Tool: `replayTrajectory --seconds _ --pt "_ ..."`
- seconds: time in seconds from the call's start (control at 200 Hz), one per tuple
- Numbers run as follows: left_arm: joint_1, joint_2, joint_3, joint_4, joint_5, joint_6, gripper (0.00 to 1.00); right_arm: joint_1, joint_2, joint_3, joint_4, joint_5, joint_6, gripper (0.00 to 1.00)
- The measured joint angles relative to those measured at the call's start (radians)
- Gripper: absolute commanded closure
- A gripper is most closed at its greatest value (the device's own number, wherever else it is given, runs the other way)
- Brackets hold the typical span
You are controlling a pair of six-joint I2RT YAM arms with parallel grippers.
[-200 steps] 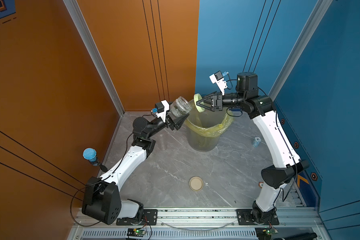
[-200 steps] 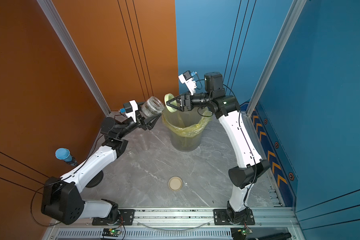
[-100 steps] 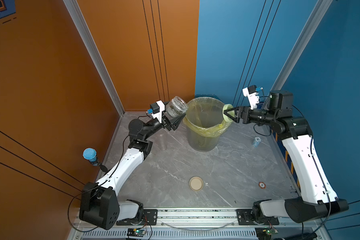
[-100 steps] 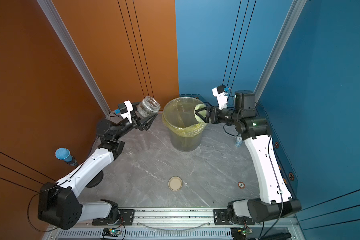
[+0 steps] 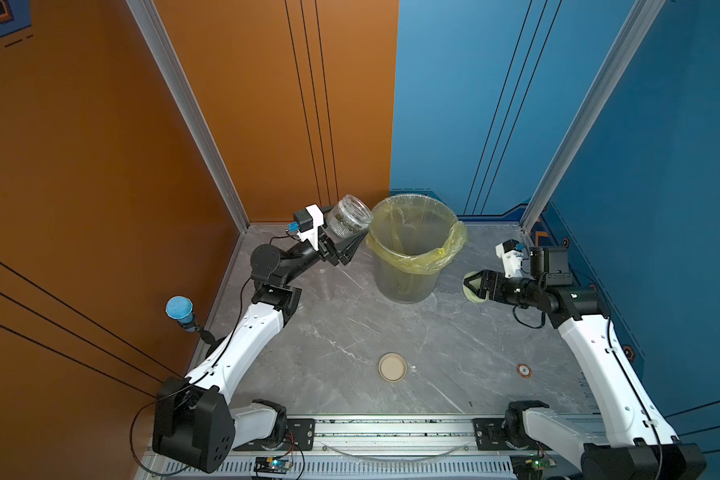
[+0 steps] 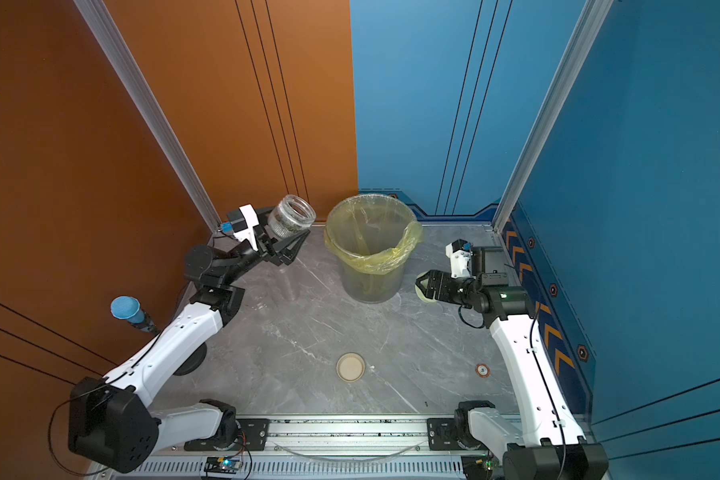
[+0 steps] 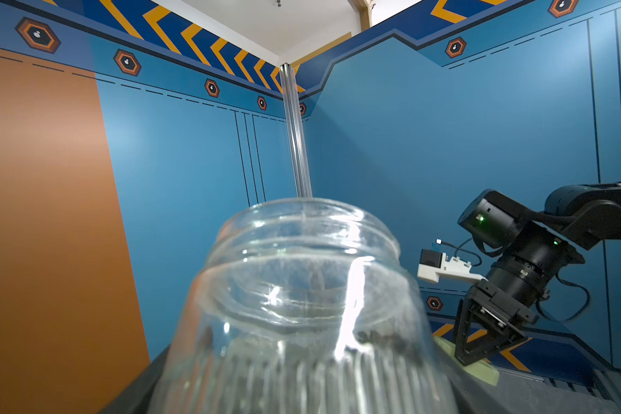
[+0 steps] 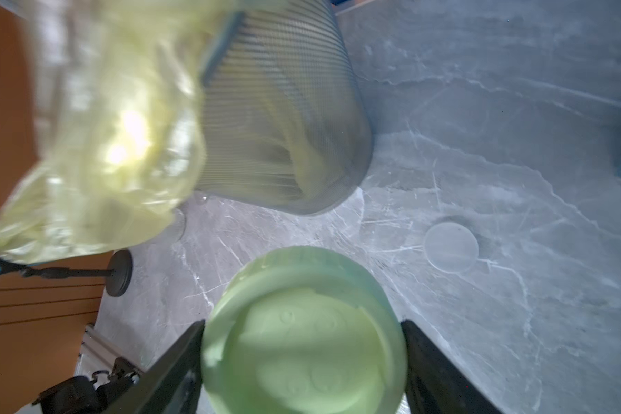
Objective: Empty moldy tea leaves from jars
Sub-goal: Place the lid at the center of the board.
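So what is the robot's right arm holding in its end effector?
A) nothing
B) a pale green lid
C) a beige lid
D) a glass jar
B: the right end effector is clamped on the pale green lid, which fills the right wrist view; the glass jar is in the left end effector.

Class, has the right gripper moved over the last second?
Yes. The right gripper, holding the green lid, has swung from above the bin down low beside it, on the robot's right.

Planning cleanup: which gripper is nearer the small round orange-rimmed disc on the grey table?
Right. The right gripper, clamping a pale green round lid, hangs just beyond the disc; the left gripper, holding a clear round jar, is across the table.
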Motion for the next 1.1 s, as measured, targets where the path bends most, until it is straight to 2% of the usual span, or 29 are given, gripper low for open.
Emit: replayTrajectory --seconds 0.165,0.355,0.581,0.846,1.097 --pt "0.000 -0.010 -0.010 0.000 0.000 -0.004 0.54 0.004 0.016 -0.146 0.074 0.076 0.047 0.35" --pt "0.000 -0.019 -0.018 0.000 0.000 -0.004 0.54 0.057 0.121 -0.273 0.151 0.176 0.069 0.35" --pt "0.000 -0.023 -0.019 0.000 0.000 -0.007 0.54 0.196 0.242 -0.280 0.222 0.269 0.076 0.34" --pt "-0.002 -0.024 -0.019 -0.040 0.000 -0.003 0.55 0.252 0.346 -0.289 0.257 0.333 0.076 0.31" --pt "-0.024 -0.024 -0.005 -0.139 0.000 0.033 0.54 0.282 0.431 -0.288 0.274 0.380 0.080 0.16"
